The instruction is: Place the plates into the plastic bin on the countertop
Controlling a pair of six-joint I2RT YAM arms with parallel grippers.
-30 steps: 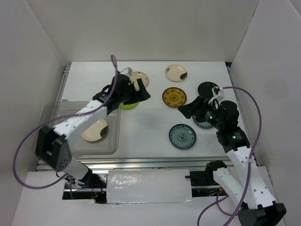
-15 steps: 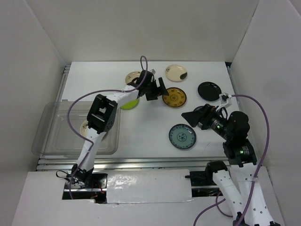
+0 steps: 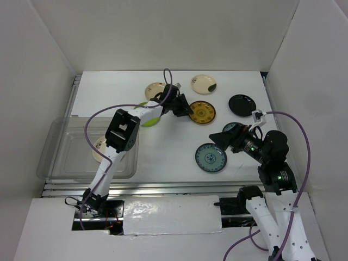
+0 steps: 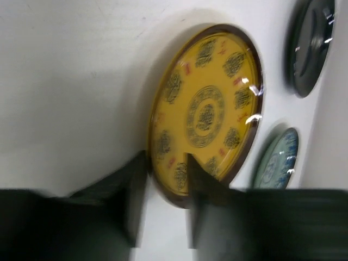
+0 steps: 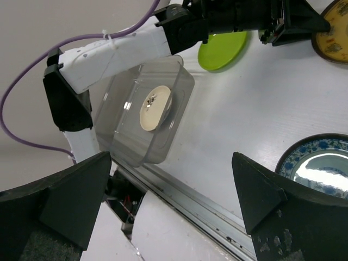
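While the left gripper (image 4: 166, 159) straddles the rim of the brown-gold plate (image 4: 209, 106), jaws slightly parted, the right gripper (image 5: 171, 166) is spread wide, empty.

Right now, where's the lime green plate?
Top view: lime green plate sits left of centre, partly under the left arm, between the plastic bin and the brown-gold plate.

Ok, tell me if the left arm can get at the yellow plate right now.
Probably yes: the left tool is open right at the yellow plate's rim, nothing lying between them.
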